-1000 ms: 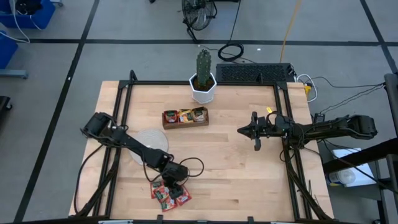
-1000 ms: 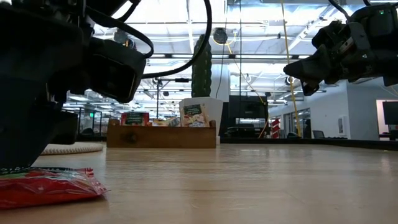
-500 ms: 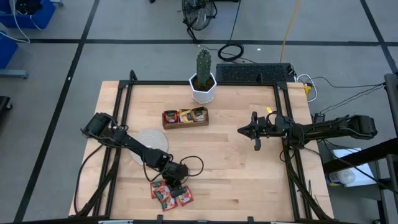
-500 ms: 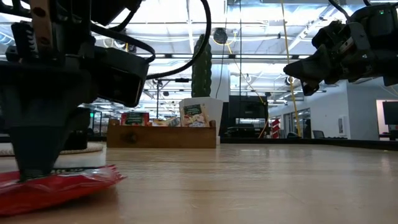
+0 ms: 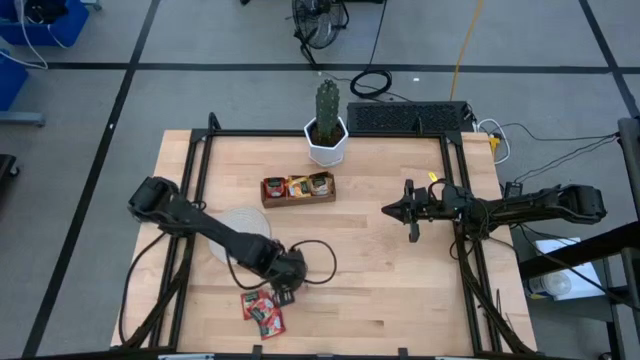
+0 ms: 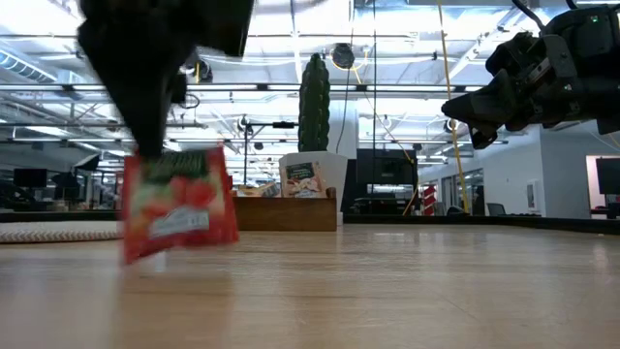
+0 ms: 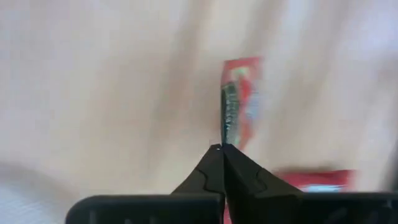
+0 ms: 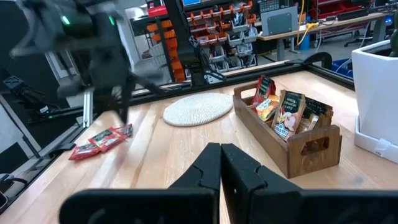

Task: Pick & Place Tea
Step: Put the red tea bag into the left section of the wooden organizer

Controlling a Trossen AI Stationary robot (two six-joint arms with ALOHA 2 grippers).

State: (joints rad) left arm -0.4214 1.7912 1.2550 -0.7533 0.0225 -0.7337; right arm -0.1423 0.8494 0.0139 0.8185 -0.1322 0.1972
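Left jaws (image 6: 147,145) are clenched on 1 red tea sachet (image 6: 177,202), which hangs edge-up by its top rim, clear of the counter (image 5: 380,280), long axis roughly vertical. In the high view this gripper sits near the front edge, left of centre, w/ 3 more red sachets (image 5: 262,308) lying flat on the counter just at its 7 o'clock. The tray (image 5: 297,189) lies at about 12 o'clock from the left jaws, well apart, so the carry runs straight away from the front edge; left arm is about as near as the right. Tray has 3 compartments, each w/ upright sachets: red, orange-yellow, whitish. Pale disc (image 5: 245,228) sits between gripper & tray, slightly left. Right jaws (image 8: 220,163) are pressed together on nothing, parked mid-air at the counter's right side.
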